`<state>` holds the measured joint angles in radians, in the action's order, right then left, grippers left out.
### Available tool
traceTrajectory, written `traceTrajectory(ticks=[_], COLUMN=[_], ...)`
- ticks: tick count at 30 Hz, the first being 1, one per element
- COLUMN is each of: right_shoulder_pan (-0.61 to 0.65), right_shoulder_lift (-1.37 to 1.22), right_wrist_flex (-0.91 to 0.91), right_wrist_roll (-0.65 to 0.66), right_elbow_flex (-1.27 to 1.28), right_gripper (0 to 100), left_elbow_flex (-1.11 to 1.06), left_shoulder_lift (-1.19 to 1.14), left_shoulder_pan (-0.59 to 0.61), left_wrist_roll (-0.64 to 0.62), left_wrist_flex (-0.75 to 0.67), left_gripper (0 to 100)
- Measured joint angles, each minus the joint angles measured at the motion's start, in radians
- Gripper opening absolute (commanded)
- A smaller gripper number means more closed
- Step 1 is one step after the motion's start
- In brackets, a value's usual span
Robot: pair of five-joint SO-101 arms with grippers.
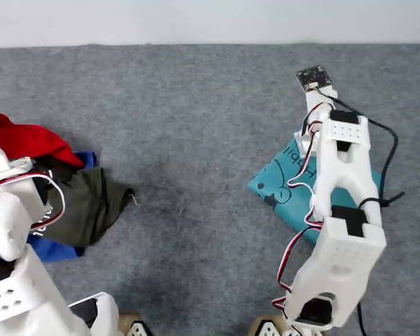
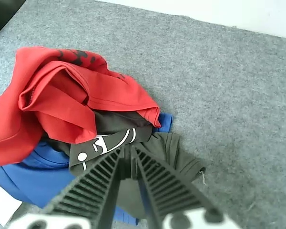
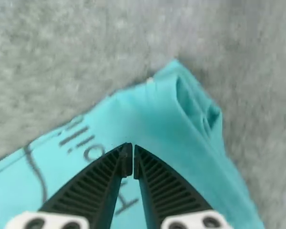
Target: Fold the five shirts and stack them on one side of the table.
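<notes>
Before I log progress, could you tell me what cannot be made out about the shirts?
High view: the right arm covers much of the teal shirt.
High view: the left arm and the edge cut off the pile; shirt count unclear.
Left wrist view: the left gripper hides part of the olive shirt.

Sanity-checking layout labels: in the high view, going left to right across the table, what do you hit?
red shirt → olive shirt → bare grey table cover → teal shirt. The blue shirt is left out: it sits under the pile, overlapping both the red and the olive.
</notes>
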<state>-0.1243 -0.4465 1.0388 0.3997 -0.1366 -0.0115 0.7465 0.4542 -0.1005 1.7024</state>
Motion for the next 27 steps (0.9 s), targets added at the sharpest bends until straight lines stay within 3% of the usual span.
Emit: traceTrajectory(ticks=[5, 16, 20, 27], right_shoulder_pan=[0.000, -0.002, -0.002, -0.002], right_shoulder_lift=[0.046, -0.135, -0.112, 0.055], right_wrist_flex=[0.021, -0.324, -0.273, -0.029], right_wrist_roll=[-0.048, 0.008, 0.014, -0.074], right_elbow_flex=[-0.003, -0.003, -0.003, -0.003], right_gripper=[0.9, 0.9, 0.9, 0.9], left_elbow_flex=[0.000, 0.000, 0.000, 0.000], left_shoulder_lift=[0.000, 0.000, 0.000, 0.026], left_shoulder_pan=[0.000, 0.000, 0.000, 0.000], left_wrist_roll=[0.000, 0.000, 0.000, 0.000], left_wrist_flex=[0.000, 0.000, 0.000, 0.000], left_gripper=[1, 1, 1, 1])
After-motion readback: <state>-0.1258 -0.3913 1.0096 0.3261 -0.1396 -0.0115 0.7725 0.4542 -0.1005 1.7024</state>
